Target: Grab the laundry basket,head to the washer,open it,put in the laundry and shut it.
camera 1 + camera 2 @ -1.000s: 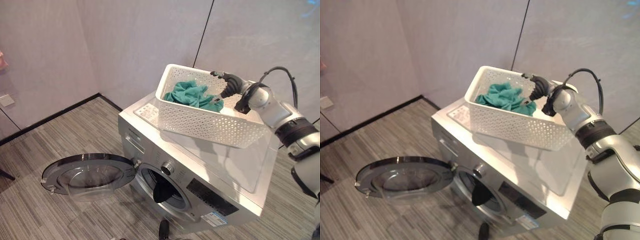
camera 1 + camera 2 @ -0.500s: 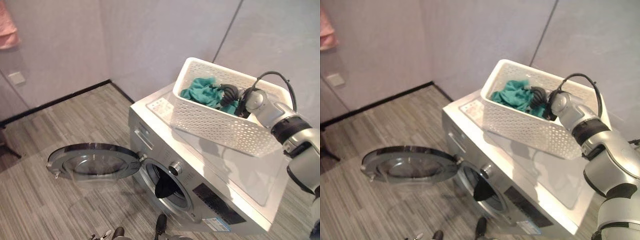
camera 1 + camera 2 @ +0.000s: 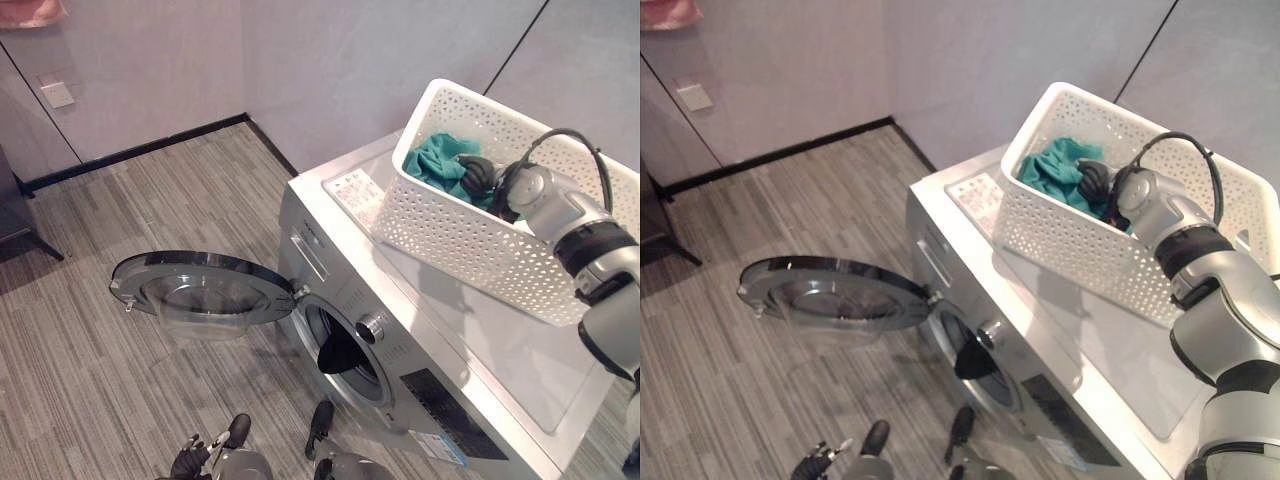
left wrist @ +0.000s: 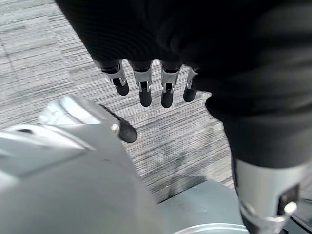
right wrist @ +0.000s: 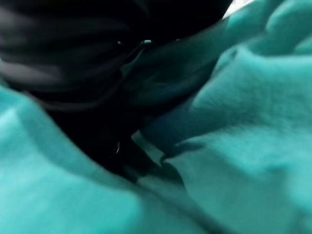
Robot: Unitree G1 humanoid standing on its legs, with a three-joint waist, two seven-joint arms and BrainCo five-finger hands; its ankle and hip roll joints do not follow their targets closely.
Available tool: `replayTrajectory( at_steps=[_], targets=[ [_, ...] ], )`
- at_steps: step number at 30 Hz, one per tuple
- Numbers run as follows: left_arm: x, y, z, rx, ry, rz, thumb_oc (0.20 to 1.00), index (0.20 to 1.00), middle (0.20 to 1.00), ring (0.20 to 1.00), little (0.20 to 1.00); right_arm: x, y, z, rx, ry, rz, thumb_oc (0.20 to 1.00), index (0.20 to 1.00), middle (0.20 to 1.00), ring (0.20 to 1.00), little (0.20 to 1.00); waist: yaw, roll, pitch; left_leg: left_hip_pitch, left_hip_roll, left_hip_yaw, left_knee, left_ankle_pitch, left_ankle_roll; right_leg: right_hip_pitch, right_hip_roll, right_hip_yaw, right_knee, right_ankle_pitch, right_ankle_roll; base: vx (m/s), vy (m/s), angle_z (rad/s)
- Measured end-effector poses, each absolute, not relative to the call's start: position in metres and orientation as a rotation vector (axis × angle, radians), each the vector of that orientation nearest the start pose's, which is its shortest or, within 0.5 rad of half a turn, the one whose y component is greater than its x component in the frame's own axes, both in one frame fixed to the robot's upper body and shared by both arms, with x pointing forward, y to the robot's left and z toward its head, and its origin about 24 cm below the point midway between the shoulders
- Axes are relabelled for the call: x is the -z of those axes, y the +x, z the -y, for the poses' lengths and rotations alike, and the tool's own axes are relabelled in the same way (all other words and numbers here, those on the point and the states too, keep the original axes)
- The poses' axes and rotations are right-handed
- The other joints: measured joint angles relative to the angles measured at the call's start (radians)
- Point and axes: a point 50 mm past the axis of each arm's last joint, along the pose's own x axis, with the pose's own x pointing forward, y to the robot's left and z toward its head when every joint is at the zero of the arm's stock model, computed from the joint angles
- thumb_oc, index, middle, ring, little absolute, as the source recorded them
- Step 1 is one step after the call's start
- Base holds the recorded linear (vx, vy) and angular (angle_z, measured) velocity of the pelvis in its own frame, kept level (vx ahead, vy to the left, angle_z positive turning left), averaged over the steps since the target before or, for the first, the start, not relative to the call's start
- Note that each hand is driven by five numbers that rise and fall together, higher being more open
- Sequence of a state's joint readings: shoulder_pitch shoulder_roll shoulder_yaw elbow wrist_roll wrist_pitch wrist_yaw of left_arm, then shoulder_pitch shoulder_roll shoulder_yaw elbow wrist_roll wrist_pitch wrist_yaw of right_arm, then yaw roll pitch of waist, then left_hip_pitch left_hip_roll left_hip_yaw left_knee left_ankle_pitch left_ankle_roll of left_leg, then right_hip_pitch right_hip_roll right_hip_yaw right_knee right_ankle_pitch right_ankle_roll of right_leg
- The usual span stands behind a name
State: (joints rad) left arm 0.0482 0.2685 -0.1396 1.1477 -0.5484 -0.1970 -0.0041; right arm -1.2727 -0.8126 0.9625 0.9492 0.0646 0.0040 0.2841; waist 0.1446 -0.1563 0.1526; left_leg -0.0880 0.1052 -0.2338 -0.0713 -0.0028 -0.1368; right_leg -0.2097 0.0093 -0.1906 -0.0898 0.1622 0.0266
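One washer (image 3: 440,350) stands on the striped floor (image 3: 120,380), its one round door (image 3: 205,292) swung wide open toward the floor side. On the washer's top sits one white basket (image 3: 470,235), tilted, with one heap of teal laundry (image 3: 440,158) inside. The right hand (image 3: 478,176) is sunk into that laundry – whether its fingers grasp the cloth I cannot tell. The left hand (image 4: 146,73) hangs low in front of the washer, above the floor, fingers straight and relaxed – holding nothing.
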Motion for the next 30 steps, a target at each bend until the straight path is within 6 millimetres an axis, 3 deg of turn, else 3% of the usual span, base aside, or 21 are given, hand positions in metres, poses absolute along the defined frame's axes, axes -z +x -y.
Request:
replayTrajectory(
  at_steps=[5, 9, 14, 15, 16, 18, 20, 24, 30],
  targets=[
    [0.147, 0.107, -0.248, -0.369, -0.133, -0.938, 1.0, 1.0, 1.0, 1.0, 1.0, -0.238, 0.408, 0.241, -0.177, -1.228, -0.115, 0.2, 0.2, 0.2, 0.2, 0.2, -0.002, 0.014, 0.009, 0.011, 0.0, 0.003, 0.0, 0.001, 0.001, 0.004, 0.001, 0.004, 0.003, 0.006, -0.002, 0.0, 0.014, -0.02],
    [0.148, 0.105, -0.25, -0.392, -0.125, -0.946, 1.0, 1.0, 1.0, 1.0, 1.0, -0.26, 0.405, 0.226, -0.18, -1.109, 0.036, 0.2, 0.2, 0.2, 0.2, 0.2, -0.032, 0.017, 0.01, 0.032, -0.003, 0.023, -0.004, 0.0, 0.001, 0.015, 0.001, 0.023, 0.003, 0.017, -0.015, 0.02, 0.025, -0.12],
    [0.148, 0.104, -0.253, -0.428, -0.137, -0.942, 1.0, 1.0, 1.0, 1.0, 1.0, -0.305, 0.388, 0.26, -0.042, -0.873, 0.19, 0.2, 0.2, 0.2, 0.2, 0.2, -0.05, 0.021, 0.007, 0.073, -0.004, 0.033, -0.013, -0.003, 0.006, 0.049, 0.0, 0.035, 0.003, 0.008, -0.013, 0.02, 0.008, -0.05],
    [0.148, 0.104, -0.253, -0.431, -0.137, -0.945, 1.0, 1.0, 1.0, 1.0, 1.0, -0.312, 0.385, 0.27, -0.002, -0.821, 0.205, 0.2, 0.2, 0.2, 0.2, 0.2, -0.053, 0.021, 0.007, 0.08, -0.004, 0.039, -0.014, -0.005, 0.009, 0.055, 0.0, 0.038, 0.003, 0.007, -0.012, 0.04, 0.018, -0.15],
    [0.149, 0.101, -0.254, -0.439, -0.137, -0.953, 1.0, 1.0, 1.0, 1.0, 1.0, -0.335, 0.376, 0.291, 0.1, -0.7, 0.261, 0.2, 0.2, 0.2, 0.2, 0.2, -0.054, 0.025, 0.005, 0.095, -0.005, 0.049, -0.016, -0.006, 0.011, 0.065, 0.0, 0.045, 0.003, 0.008, -0.012, 0.03, 0.016, -0.14],
    [0.149, 0.098, -0.255, -0.45, -0.135, -0.963, 1.0, 1.0, 1.0, 1.0, 1.0, -0.354, 0.367, 0.306, 0.202, -0.607, 0.322, 0.2, 0.2, 0.2, 0.2, 0.2, -0.067, 0.026, -0.001, 0.106, -0.004, 0.053, -0.015, -0.009, 0.015, 0.074, 0.0, 0.048, 0.003, 0.006, -0.013, 0.02, 0.014, -0.09],
    [0.151, 0.092, -0.256, -0.462, -0.132, -0.987, 1.0, 1.0, 1.0, 1.0, 1.0, -0.38, 0.357, 0.313, 0.276, -0.507, 0.428, 0.2, 0.2, 0.2, 0.2, 0.2, -0.087, 0.037, -0.019, 0.106, -0.004, 0.055, -0.016, -0.01, 0.016, 0.074, -0.001, 0.05, 0.003, 0.007, -0.013, 0.03, 0.016, -0.04],
    [0.153, 0.087, -0.254, -0.486, -0.146, -0.996, 1.0, 1.0, 1.0, 1.0, 1.0, -0.4, 0.348, 0.312, 0.348, -0.415, 0.55, 0.2, 0.2, 0.2, 0.2, 0.2, -0.104, 0.056, -0.069, 0.108, -0.004, 0.06, -0.016, -0.011, 0.018, 0.074, 0.001, 0.056, 0.003, 0.007, -0.013, 0.02, 0.016, -0.05],
    [0.156, 0.085, -0.246, -0.492, -0.155, -1.009, 1.0, 1.0, 1.0, 1.0, 1.0, -0.407, 0.343, 0.313, 0.411, -0.369, 0.61, 0.2, 0.2, 0.2, 0.2, 0.2, -0.105, 0.059, -0.082, 0.138, -0.005, 0.076, -0.018, -0.011, 0.019, 0.093, 0.003, 0.071, 0.002, 0.009, -0.015, 0.0, 0.02, -0.07]
  ],
)
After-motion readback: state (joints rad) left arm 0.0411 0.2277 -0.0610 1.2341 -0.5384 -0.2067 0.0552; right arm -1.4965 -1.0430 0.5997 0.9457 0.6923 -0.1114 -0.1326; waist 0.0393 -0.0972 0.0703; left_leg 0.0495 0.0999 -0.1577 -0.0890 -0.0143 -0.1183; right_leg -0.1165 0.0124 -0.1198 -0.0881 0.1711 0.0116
